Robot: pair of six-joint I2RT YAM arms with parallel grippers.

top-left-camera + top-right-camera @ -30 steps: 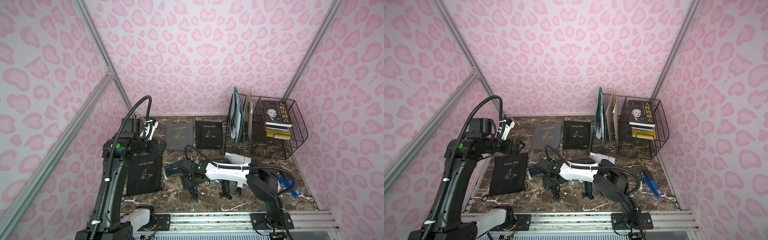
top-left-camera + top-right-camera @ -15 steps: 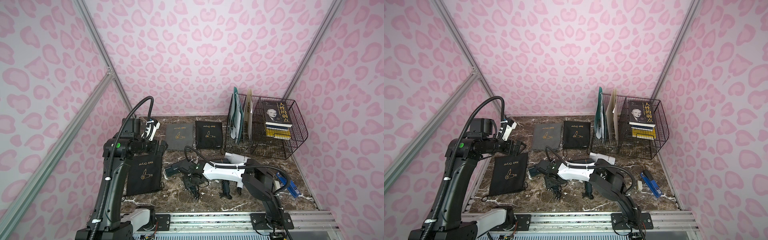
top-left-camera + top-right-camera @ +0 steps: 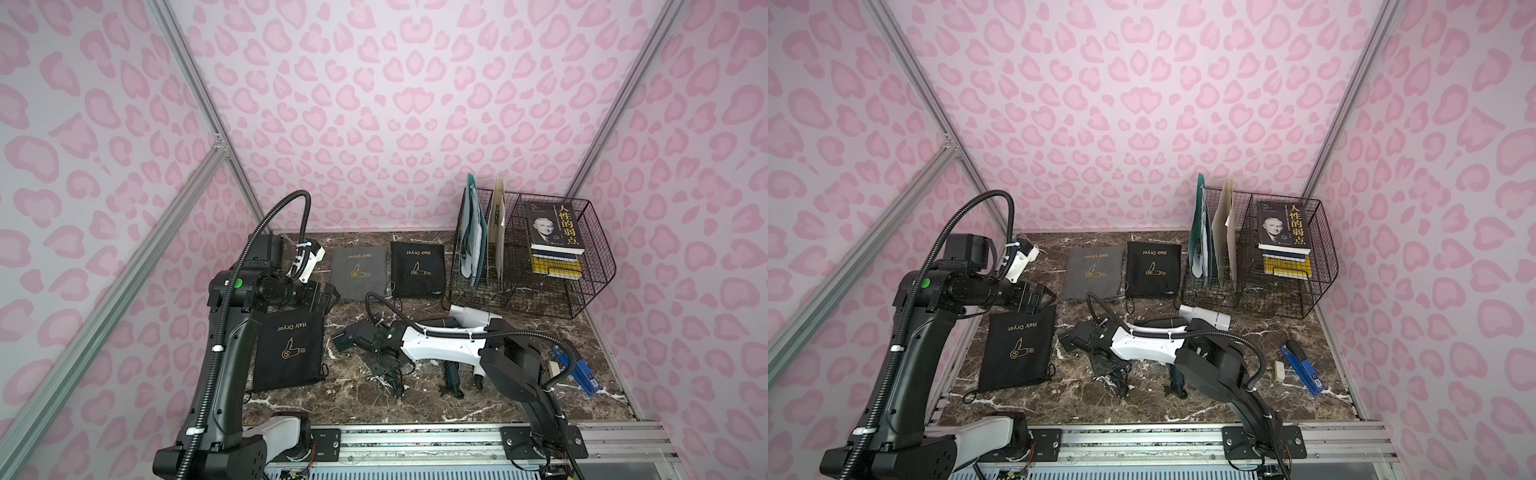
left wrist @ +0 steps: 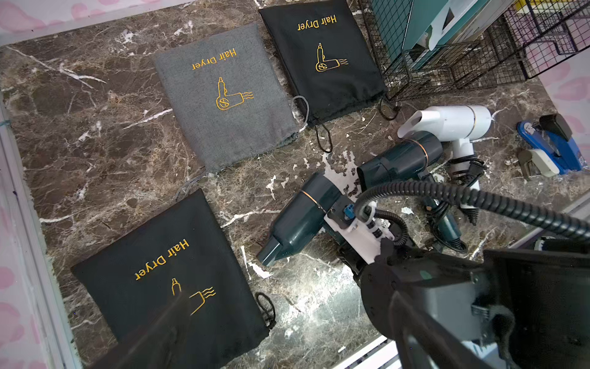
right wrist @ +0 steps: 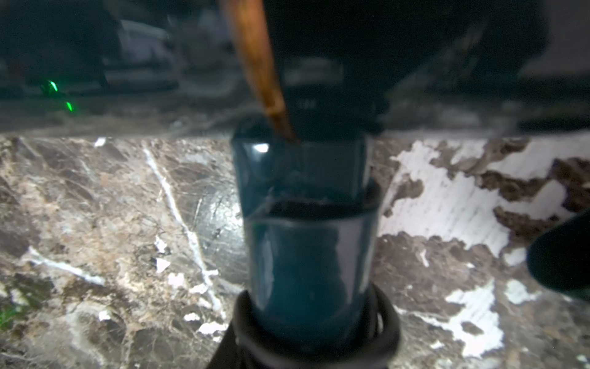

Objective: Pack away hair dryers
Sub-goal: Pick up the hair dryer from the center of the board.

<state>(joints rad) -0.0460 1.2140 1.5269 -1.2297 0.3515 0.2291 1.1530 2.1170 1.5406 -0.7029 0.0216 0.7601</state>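
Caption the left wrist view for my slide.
Right arm over a teal hair dryer; grey pouch and two black pouches lie flat on the marble table.

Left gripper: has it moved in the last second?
No. The left gripper hangs open over the top edge of the near black pouch, just as it did a second ago.

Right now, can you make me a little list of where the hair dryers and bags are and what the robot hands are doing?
Hair dryers: near teal dryer, second teal dryer, white dryer; all lying loose, none in a pouch
Pouches: grey pouch, far black pouch, near black pouch; all lying flat
Right gripper: down over the near teal dryer's handle; grip unclear
Left gripper: open, empty, hovers by the near black pouch
Other stuff: wire basket holding a book; blue stapler
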